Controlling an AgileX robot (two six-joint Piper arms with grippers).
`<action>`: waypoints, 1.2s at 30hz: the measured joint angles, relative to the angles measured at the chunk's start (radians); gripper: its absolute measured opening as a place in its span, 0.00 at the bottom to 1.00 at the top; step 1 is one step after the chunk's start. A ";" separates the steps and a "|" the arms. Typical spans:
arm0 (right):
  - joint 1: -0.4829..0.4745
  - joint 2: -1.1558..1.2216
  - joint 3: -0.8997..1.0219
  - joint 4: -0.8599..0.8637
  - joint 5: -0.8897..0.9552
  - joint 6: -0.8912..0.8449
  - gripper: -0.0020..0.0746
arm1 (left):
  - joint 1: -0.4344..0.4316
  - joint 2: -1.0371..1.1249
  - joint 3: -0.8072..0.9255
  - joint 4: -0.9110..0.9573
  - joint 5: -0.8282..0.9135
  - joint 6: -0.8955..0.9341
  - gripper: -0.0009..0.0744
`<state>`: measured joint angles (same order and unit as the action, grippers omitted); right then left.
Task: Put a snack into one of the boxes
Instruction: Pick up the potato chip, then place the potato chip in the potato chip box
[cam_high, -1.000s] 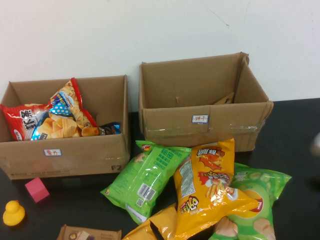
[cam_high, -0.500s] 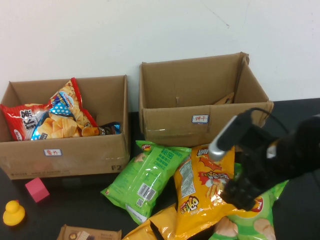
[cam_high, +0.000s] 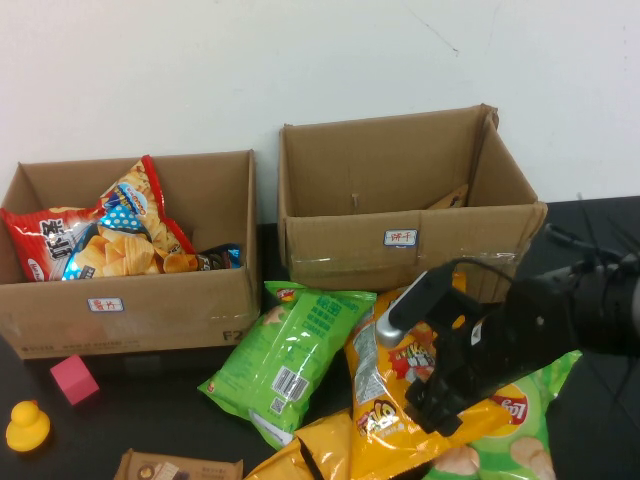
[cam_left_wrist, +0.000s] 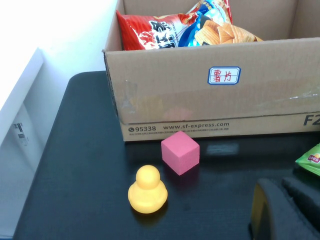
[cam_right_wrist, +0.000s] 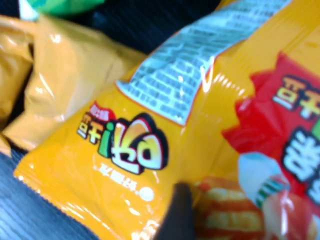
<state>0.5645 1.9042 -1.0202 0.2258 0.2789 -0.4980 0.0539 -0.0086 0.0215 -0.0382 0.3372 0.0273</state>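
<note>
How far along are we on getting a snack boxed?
Early stage. The left box already holds chip bags; the right box shows none. The right gripper is low over the orange snack bag, nothing lifted. The left gripper sits near the yellow duck. Grasping, lifting and dropping remain.

Two brown boxes stand open by the wall. The left box (cam_high: 150, 300) holds chip bags. The right box (cam_high: 420, 245) looks empty. The orange snack (cam_high: 385, 400) lies flat in front.

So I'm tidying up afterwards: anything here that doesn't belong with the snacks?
Yes: a pink cube and yellow duck sit before the left box, near the left pincer. The right pincer is on the orange bag.
</note>
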 joint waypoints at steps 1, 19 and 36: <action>0.000 0.007 0.000 0.000 0.000 0.000 0.86 | 0.000 0.000 0.000 0.000 0.000 0.000 0.01; 0.035 -0.354 -0.059 0.000 0.169 0.101 0.08 | 0.000 0.000 -0.002 0.000 0.000 0.000 0.01; 0.157 -0.147 -0.329 -0.055 -0.300 0.044 0.07 | 0.000 0.000 -0.002 0.000 0.000 0.000 0.01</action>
<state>0.7217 1.7576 -1.3496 0.1703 -0.0215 -0.4535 0.0539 -0.0086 0.0198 -0.0382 0.3372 0.0273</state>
